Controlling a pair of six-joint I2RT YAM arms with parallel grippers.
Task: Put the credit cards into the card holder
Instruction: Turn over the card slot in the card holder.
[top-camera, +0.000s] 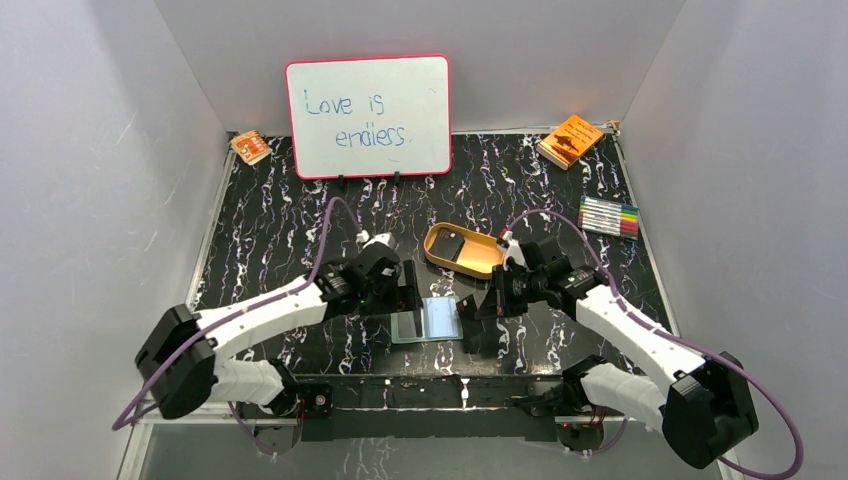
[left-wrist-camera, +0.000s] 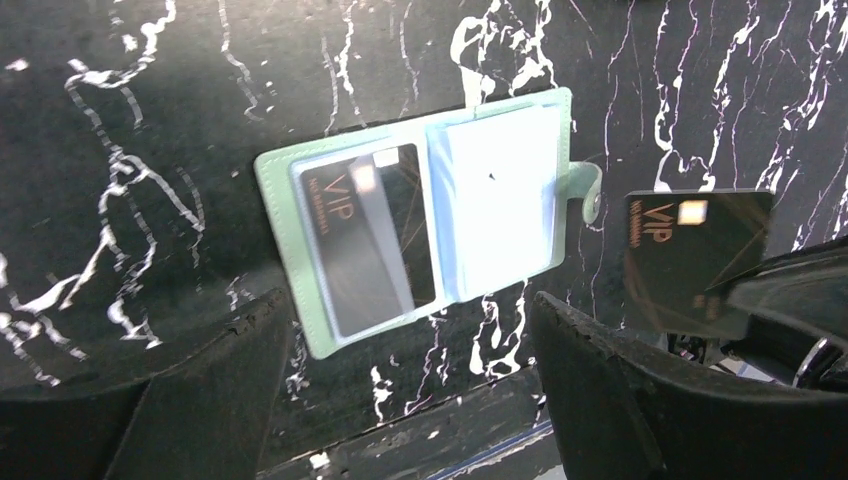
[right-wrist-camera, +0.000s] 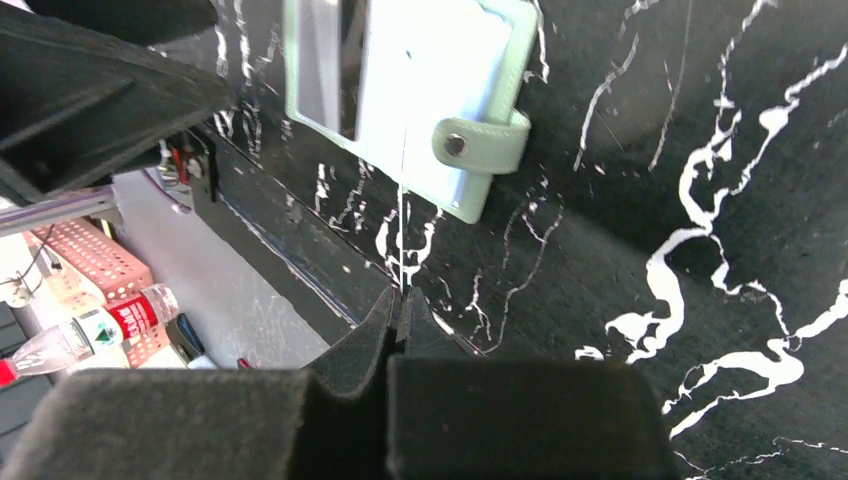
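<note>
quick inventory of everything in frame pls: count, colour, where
card holder: 1, sage green, lying open near the table's front edge
credit cards: 2, black; one in the holder's left sleeve, one held beside the holder
tray: 1, tan-orange, mid-table
dark flat item: 1, in the tray; may be a third card
whiteboard: 1, white with a pink frame, back centre
booklet: 1, orange, back right
packet: 1, orange, back left
markers: one set, mixed colours, right side
table: 1, black marble
left gripper: open, over the holder
right gripper: shut on a card
</note>
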